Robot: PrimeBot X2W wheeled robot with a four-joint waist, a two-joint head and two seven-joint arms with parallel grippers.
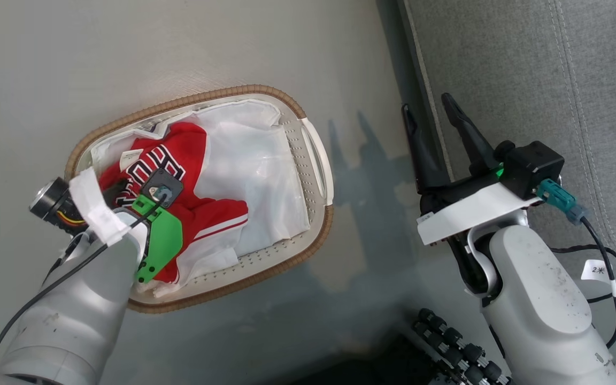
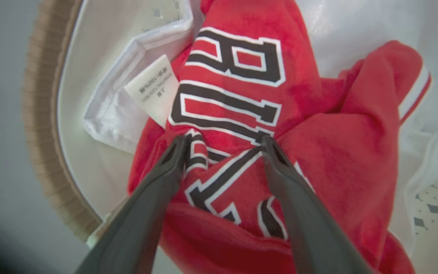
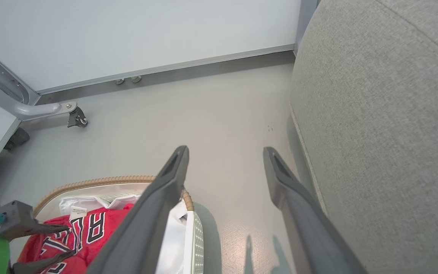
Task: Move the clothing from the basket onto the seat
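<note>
Left gripper (image 2: 222, 144): hidden under our wrist from the head; wrist view shows fingers spread, tips at the clothing (image 2: 242, 95).
Right gripper (image 1: 426, 107): wide, empty, beside the seat (image 1: 527, 64).

The clothing (image 2: 329, 152) is soft, matt red cloth. The basket (image 1: 296, 140) shows smooth, perforated white plastic; the seat (image 3: 378, 114) is coarse fabric.

My left gripper (image 2: 223, 142) points steeply down at the near left, its two dark fingers spread wide, with no grip closed. My right gripper (image 1: 426, 107) hangs at the right, fingers parted and empty, pointing toward the far side.
</note>
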